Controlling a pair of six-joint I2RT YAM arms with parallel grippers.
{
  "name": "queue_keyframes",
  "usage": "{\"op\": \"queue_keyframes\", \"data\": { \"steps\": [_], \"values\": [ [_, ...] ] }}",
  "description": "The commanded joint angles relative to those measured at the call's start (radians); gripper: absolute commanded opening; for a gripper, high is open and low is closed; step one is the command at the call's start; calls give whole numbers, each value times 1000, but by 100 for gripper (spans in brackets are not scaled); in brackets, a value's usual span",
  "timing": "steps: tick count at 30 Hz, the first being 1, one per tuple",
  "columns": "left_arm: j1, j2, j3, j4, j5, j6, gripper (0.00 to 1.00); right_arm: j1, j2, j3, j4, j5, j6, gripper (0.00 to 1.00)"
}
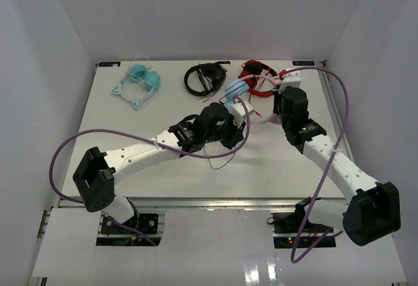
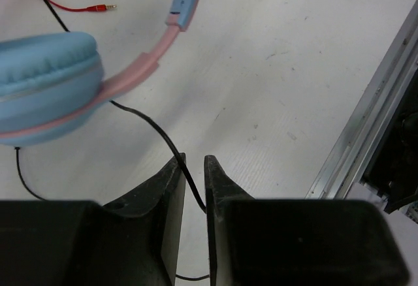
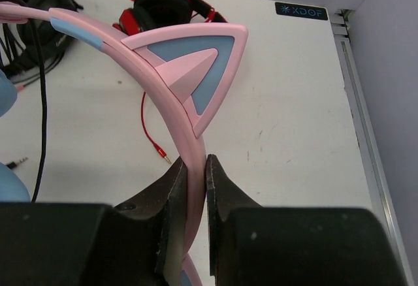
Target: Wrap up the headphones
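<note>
Two arms share the headphones at the rear middle of the tabletop. The left arm's jaws stand slightly apart, the thin dark cable running loose through their gap toward the blue ear cup; the right arm's jaws pinch the pink headband.

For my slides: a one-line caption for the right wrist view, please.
Right gripper clamps the headphones by their pink headband, just below a cat ear; red headphones lie beyond.

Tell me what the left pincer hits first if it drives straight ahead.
The left pincer, thin dark cable between its jaws, probably meets the white table first; skimming above it, the pink headband of the blue-cupped headphones comes next. Depth is unclear.
</note>
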State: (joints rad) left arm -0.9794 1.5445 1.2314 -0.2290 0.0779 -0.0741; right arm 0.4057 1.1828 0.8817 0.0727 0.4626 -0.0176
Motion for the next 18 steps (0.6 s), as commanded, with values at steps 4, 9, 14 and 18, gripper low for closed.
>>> {"op": "queue_keyframes", "data": {
  "steps": [4,9,14,18],
  "values": [
    [-8,-3,90,-168,-152,163,23,51,28,-40,196,66,-177,8],
    [-8,39,151,-205,-263,296,23,71,26,-33,71,-193,-280,8],
    [-8,111,230,-222,-357,447,24,76,23,-24,-24,-360,-329,8],
    [-8,134,222,-142,-401,584,24,74,42,-11,-106,-519,-293,8]
  ]
}}
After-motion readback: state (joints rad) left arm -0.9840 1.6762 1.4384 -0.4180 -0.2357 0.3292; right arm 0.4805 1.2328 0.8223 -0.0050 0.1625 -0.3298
